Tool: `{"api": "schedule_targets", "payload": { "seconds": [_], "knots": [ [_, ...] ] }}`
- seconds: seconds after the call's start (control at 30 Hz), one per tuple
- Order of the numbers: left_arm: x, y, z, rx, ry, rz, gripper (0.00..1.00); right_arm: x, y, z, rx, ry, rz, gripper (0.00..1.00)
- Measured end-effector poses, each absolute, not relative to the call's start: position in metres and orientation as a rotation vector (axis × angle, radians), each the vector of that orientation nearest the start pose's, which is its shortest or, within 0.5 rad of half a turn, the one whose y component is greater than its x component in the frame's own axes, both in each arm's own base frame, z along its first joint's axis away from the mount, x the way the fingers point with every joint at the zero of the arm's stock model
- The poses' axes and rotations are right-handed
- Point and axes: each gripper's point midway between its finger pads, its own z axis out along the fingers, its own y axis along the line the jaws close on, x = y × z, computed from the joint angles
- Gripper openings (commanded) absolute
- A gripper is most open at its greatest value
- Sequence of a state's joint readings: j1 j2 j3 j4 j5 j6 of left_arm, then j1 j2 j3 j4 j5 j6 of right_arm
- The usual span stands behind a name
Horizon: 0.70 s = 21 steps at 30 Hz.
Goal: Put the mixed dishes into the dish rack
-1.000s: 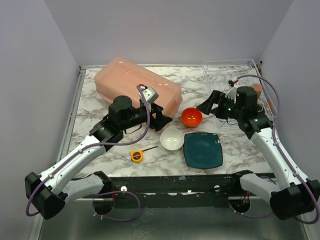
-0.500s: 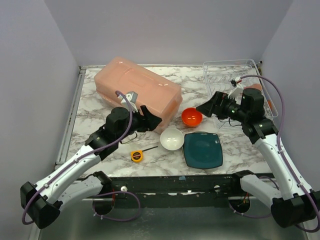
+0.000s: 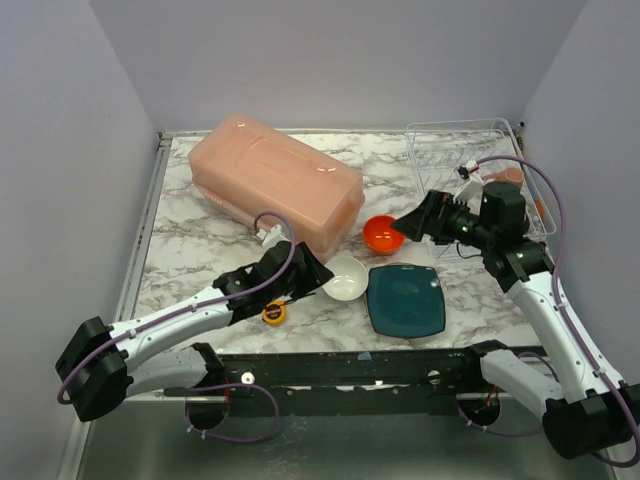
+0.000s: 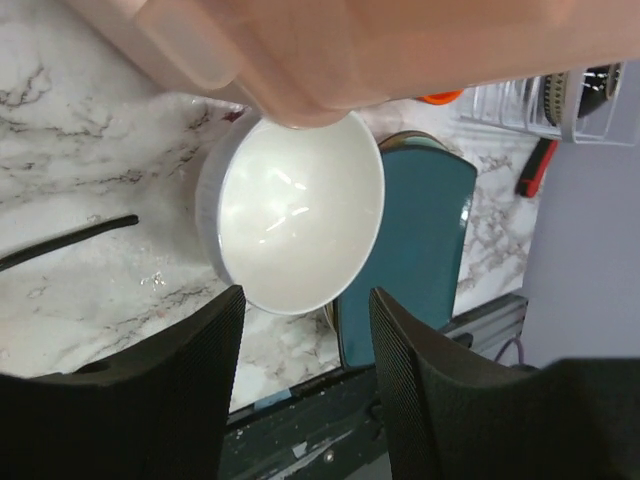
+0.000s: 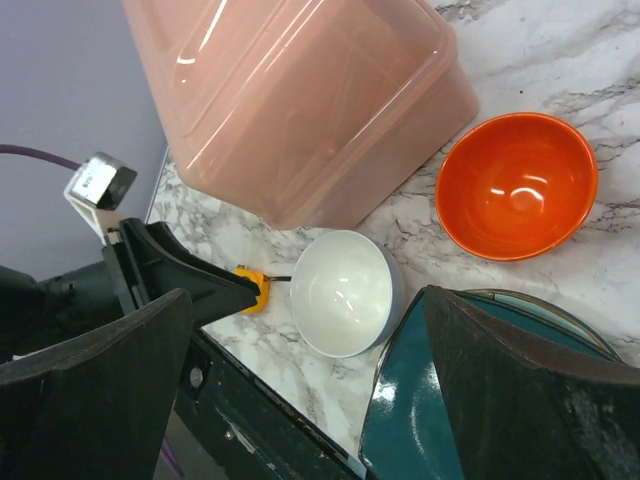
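A white bowl (image 3: pixel 343 278) sits on the marble table left of an orange bowl (image 3: pixel 383 233) and a teal square plate (image 3: pixel 405 300). My left gripper (image 3: pixel 308 270) is low at the white bowl's left side, open. In the left wrist view the white bowl (image 4: pixel 300 210) lies just ahead of the left gripper (image 4: pixel 305 300), with nothing between the fingers (image 4: pixel 180 400). My right gripper (image 3: pixel 408 222) hangs open above the orange bowl's right edge, empty. Below it lie the orange bowl (image 5: pixel 515 185), white bowl (image 5: pixel 343 290) and teal plate (image 5: pixel 440 400). The wire dish rack (image 3: pixel 470 160) stands at back right with a pinkish mug (image 3: pixel 512 176) in it.
A big pink tub (image 3: pixel 275 180) fills the back left, close behind the white bowl. A yellow tape measure (image 3: pixel 272 312) lies under the left arm near the front edge. A red-handled tool (image 4: pixel 535 165) lies beside the rack. The teal plate sits near the table's front edge.
The left arm has come down from over the pink tub to beside the white bowl, its jaws somewhat narrower. The right gripper has barely moved.
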<state>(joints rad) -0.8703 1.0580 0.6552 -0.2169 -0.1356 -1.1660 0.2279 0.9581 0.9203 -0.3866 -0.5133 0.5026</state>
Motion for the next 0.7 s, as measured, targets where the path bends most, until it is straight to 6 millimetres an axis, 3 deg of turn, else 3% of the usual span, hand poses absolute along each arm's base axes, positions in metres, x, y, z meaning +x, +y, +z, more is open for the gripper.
{"api": "schedule_targets", "payload": {
  "seconds": [0.23, 0.47, 0.7],
  "knots": [
    [0.199, -0.267, 0.106, -0.574, 2.358, -0.880, 0.55, 0.260, 0.165, 0.260, -0.081, 2.060, 0.956, 1.00],
    [0.204, -0.271, 0.070, -0.654, 2.413, -0.787, 0.44, 0.261, 0.163, 0.260, -0.087, 2.053, 0.934, 1.00],
    [0.207, -0.275, 0.049, -0.655, 2.446, -0.739, 0.34, 0.260, 0.161, 0.249, -0.072, 2.078, 0.921, 1.00]
  ]
}}
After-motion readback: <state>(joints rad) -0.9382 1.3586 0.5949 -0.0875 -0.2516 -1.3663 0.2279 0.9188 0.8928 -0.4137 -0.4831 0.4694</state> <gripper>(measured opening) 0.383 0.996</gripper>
